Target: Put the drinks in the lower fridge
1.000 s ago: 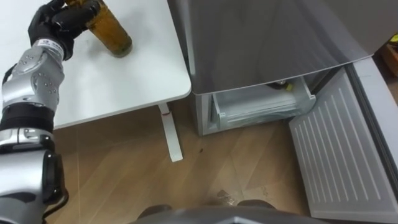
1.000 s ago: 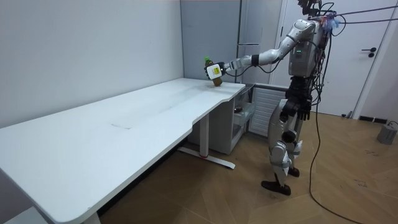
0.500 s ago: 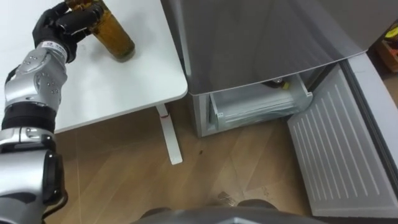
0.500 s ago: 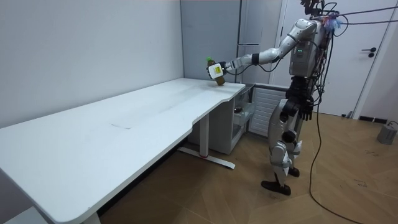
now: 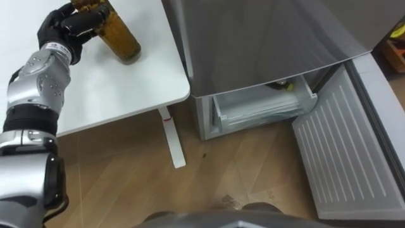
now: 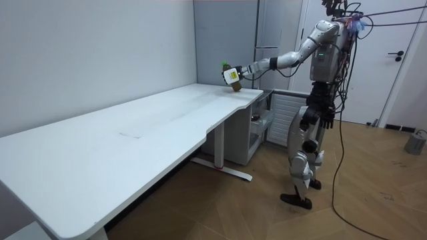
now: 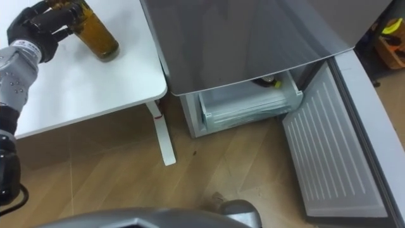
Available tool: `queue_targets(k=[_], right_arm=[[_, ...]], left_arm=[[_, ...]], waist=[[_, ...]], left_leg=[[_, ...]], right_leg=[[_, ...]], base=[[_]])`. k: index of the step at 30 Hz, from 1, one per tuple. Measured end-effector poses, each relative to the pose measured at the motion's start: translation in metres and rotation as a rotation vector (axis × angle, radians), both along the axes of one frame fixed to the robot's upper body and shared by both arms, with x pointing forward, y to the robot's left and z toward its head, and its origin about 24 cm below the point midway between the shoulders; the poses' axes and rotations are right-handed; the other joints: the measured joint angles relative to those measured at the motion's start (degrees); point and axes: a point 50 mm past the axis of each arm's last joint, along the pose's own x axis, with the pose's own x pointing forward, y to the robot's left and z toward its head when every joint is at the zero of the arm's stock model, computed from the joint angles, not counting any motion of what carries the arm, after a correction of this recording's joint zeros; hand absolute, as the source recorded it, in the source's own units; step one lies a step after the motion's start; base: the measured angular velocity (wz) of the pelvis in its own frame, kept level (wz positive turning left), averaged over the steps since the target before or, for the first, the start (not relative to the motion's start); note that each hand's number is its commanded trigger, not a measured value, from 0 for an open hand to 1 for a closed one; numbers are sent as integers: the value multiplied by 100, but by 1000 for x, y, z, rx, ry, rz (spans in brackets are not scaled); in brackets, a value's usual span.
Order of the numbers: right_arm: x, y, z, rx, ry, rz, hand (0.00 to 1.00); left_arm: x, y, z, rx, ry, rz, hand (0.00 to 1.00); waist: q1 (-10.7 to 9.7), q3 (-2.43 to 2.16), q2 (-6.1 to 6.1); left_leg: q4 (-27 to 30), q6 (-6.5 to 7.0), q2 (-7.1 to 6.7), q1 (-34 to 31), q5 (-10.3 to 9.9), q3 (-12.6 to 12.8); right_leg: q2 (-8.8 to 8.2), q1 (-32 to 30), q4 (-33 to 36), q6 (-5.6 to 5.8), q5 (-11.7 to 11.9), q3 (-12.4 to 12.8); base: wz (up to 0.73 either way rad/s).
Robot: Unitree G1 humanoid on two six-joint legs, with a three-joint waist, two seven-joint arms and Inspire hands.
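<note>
1. Drink bottle [image 5: 119,37]: amber-brown contents; the room view shows a green cap. It is tilted, its upper part wrapped in the left hand [image 5: 68,26], over the white table [image 5: 114,88] near the fridge-side corner.
2. Lower fridge [image 5: 204,115]: door [image 5: 345,152] swung wide open, clear drawer [image 5: 261,111] exposed inside.

Both eye views look steeply down from the head onto the bench [image 5: 126,88] corner and open fridge [image 5: 266,38]; the distant room view, level and side-on, shares these.
</note>
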Motion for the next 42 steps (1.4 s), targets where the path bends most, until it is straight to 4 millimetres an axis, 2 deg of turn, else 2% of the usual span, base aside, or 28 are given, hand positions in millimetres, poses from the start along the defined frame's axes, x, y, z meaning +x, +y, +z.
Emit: queue_targets(k=[5,8,14,18,21,25,29,38,42], right_arm=[[7,2,-1,0,-8,46,0],[12,2,0,-1,-25,49,0],[23,3,0,0,-63,51,0],[39,7,1,14,-154,31,0],[53,15,1,32,-214,46,0],[66,20,2,61,-262,60,0],[66,22,1,85,-269,61,0],[71,26,2,119,-302,77,0],[77,29,3,125,-327,94,0]], left_arm=[[1,-5,2,-1,-14,-14,100],[-6,-8,3,22,-46,-38,100],[-15,-32,4,2,-108,-104,100],[-27,-41,2,3,-133,-124,100],[-36,-47,4,45,-161,-145,100],[-52,-49,4,86,-175,-168,100],[-64,-50,5,93,-187,-175,100],[-64,-58,13,69,-246,-192,100],[-77,-64,5,32,-242,-221,100]], waist=[[5,4,-10],[16,11,-36],[163,8,-55],[181,1,-66],[296,-2,-67],[314,-8,-60],[401,-20,-35],[578,-18,50],[614,-19,44]], left_leg=[[-13,0,0,33,0,1],[-98,-1,-4,160,2,45],[-163,-5,-27,274,5,22],[-171,-19,-34,298,13,-91],[-165,-26,-27,296,17,-124],[-152,-26,-45,322,17,-208],[-155,-30,-51,387,17,-285],[-166,-41,-66,379,26,-369],[-161,-42,-95,395,37,-429]], right_leg=[[1,32,-2,0,0,4],[-1,101,-18,7,-5,40],[-10,243,-112,12,-8,16],[-10,368,-213,11,-7,-136],[-3,397,-240,8,-6,-169],[-5,478,-271,7,-5,-225],[-2,587,-295,7,-5,-303],[-4,643,-293,4,-3,-397],[-24,685,-340,0,-13,-460]], base=[[-1],[-7],[2],[14],[8],[10],[11],[4],[8]])
